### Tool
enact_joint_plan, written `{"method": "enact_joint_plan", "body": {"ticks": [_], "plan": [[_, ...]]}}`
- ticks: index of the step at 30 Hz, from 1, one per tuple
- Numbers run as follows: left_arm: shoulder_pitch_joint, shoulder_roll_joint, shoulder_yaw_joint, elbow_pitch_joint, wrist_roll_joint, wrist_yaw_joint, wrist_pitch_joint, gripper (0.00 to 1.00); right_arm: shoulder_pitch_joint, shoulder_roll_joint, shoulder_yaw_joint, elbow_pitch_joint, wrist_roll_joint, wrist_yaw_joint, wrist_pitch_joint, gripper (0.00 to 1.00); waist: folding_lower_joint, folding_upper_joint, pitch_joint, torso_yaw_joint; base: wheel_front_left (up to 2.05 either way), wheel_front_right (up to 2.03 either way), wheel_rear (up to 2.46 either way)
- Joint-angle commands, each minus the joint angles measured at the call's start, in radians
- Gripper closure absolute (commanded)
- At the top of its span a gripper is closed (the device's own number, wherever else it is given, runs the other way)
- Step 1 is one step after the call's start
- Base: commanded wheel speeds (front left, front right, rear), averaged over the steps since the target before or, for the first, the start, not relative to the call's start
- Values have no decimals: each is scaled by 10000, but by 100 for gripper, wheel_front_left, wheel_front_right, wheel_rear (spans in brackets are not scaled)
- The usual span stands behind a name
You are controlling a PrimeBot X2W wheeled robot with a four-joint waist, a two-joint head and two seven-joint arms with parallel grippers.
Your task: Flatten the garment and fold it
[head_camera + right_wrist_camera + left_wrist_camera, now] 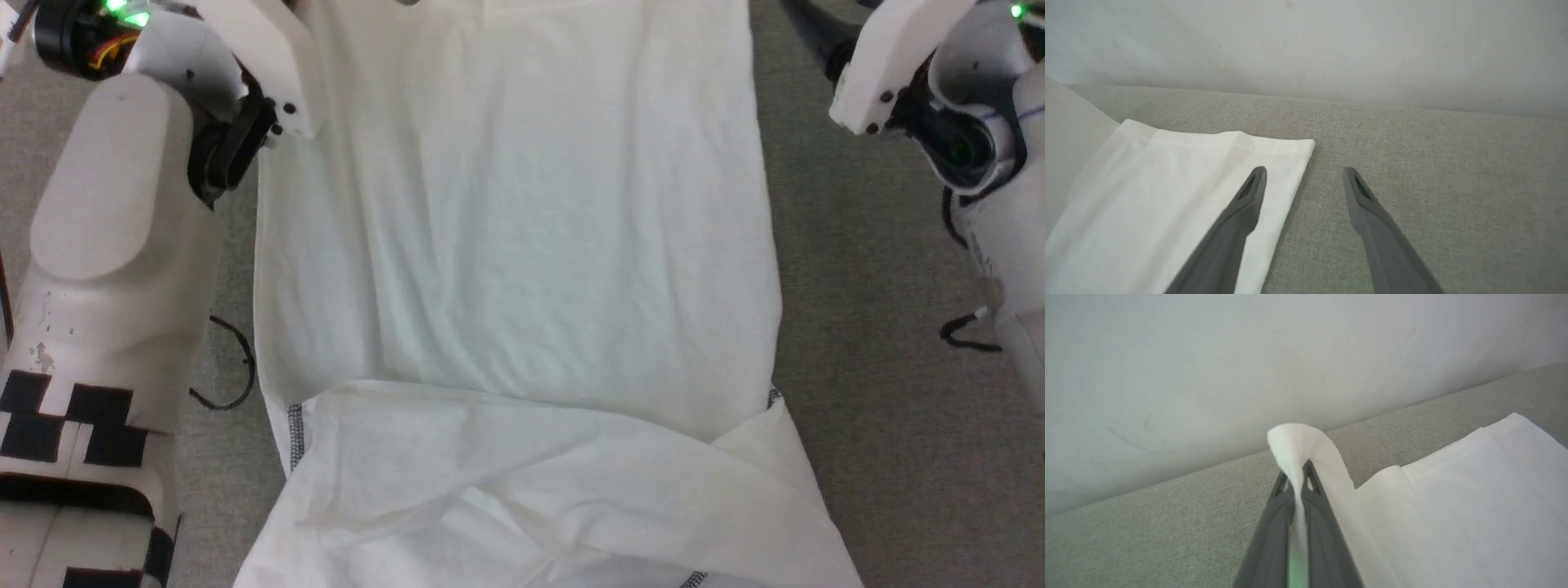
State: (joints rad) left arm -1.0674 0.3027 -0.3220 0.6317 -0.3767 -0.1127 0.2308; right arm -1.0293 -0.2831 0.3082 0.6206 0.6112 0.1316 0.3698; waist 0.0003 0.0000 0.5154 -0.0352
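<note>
across the grey upholstered surface the white garment lies spread lengthwise, running away from the robot toward a pale wall. its middle looks mostly smooth, with only soft creases. nearest the robot a flap lies turned over and rumpled, grey overlock stitching showing at its edge; whether that is a first fold or just a rumple i cannot tell. the left gripper is clenched on one far corner, the cloth peaking up between its fingers. the right gripper is spread wide and holds nothing, one finger above the other far corner, one above bare upholstery. by my reckoning flattening is nearly done and the folding proper lies ahead.
</note>
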Motion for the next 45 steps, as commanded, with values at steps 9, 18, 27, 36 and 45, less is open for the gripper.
{"method": "enact_joint_plan", "body": {"ticks": [9,18,27,36,45], "plan": [[-299,-157,-323,-1310,-133,-75,-143,100,-2201,-116,1214,2600,183,-9,1436,0,-3,0,1340,1248,0,0,0],[-140,-27,-403,-1635,-292,-93,-142,100,-2506,71,2221,3984,571,-9,3934,100,-3,0,1251,1231,0,0,0],[-131,322,-110,-1333,-413,-30,-796,100,-3005,-881,2785,2944,172,-9,1294,100,-3,0,419,1000,0,0,0],[-453,744,303,-938,-286,203,-2155,100,-3221,-1155,2127,2819,278,-9,-2075,100,-3,0,-754,696,0,0,0],[2229,862,794,-2306,-1029,460,-2878,100,-1089,-1631,2932,1407,401,-9,-3896,100,-3,0,-2173,587,0,0,0]]}}
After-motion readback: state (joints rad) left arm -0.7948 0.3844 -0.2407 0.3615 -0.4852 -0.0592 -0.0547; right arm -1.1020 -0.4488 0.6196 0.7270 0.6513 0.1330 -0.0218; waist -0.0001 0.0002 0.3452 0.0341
